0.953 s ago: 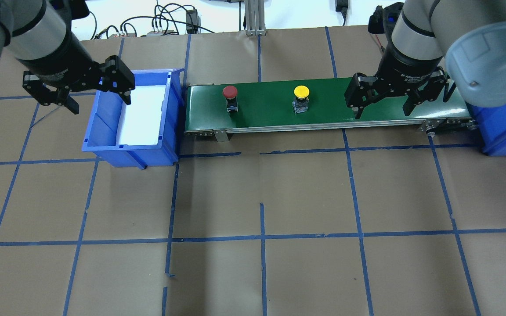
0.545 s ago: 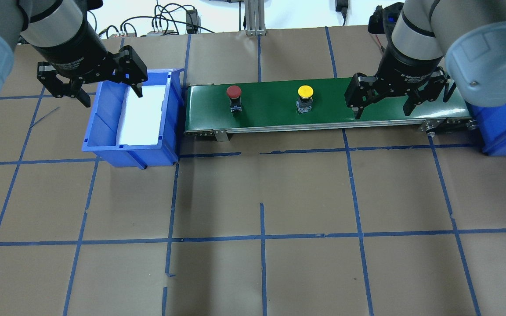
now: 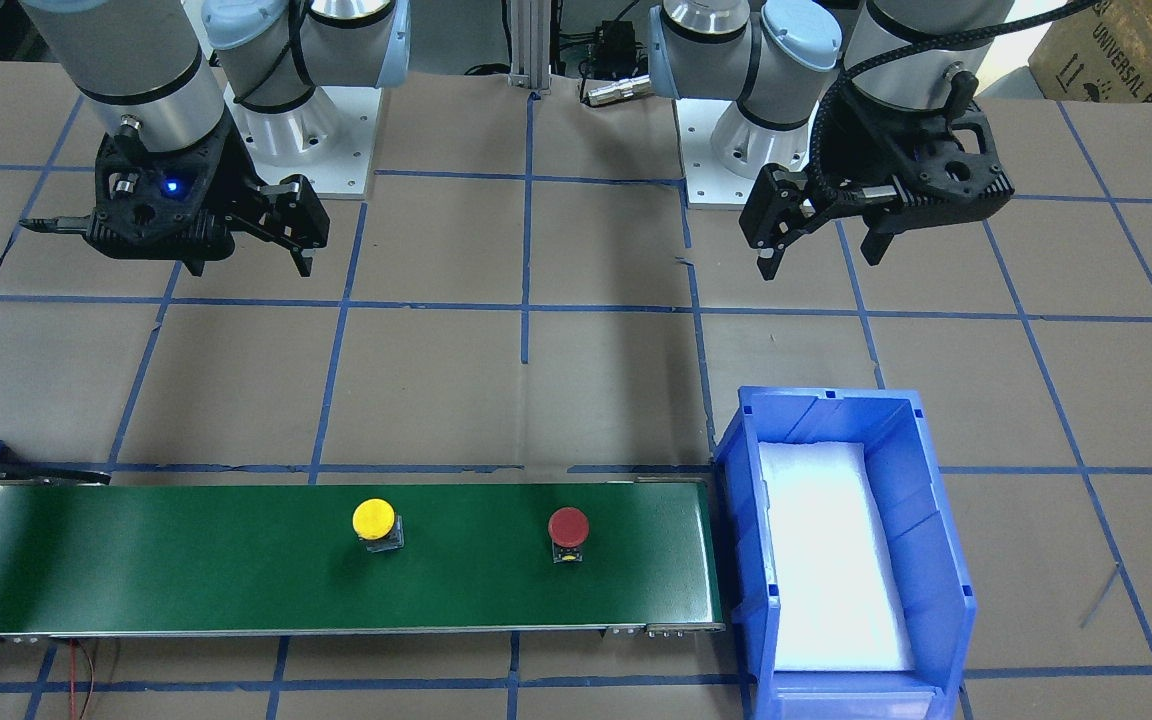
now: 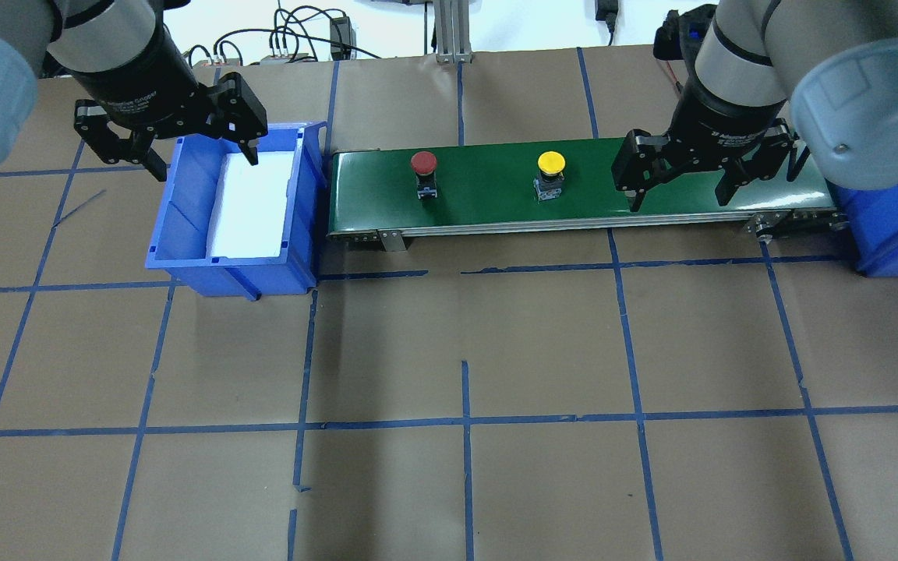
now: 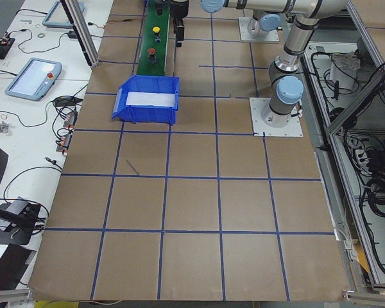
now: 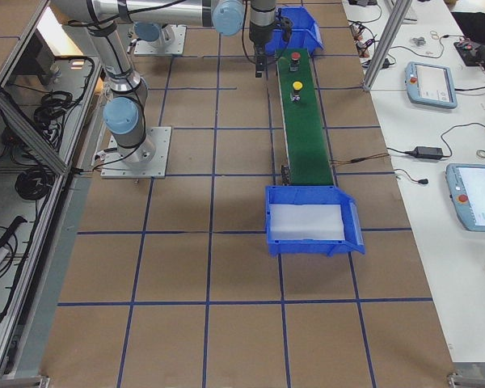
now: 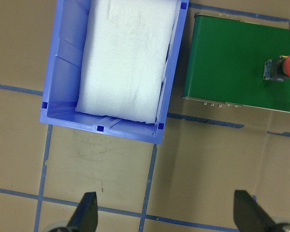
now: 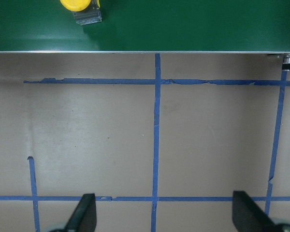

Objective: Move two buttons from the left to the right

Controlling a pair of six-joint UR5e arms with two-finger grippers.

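The red button [image 4: 423,164] and the yellow button [image 4: 551,164] stand upright on the green conveyor belt [image 4: 488,199], red to the left of yellow. Both also show in the front view, red [image 3: 568,527] and yellow [image 3: 374,520]. My left gripper [image 4: 203,160] is open and empty. It hovers high by the left blue bin [image 4: 184,257], on the robot's side of it in the front view [image 3: 821,262]. My right gripper [image 4: 680,201] is open and empty, high by the belt's right part. Its wrist view shows the yellow button [image 8: 76,5] at the top edge.
The left bin holds white foam padding [image 7: 128,58]. A second blue bin [image 4: 885,234] stands at the belt's right end. The brown table [image 4: 464,351] carries a grid of blue tape. Cables lie beyond the far edge.
Both buttons have moved a little to the right along the belt. My left gripper has moved right, nearer the left bin. The right arm has not moved.
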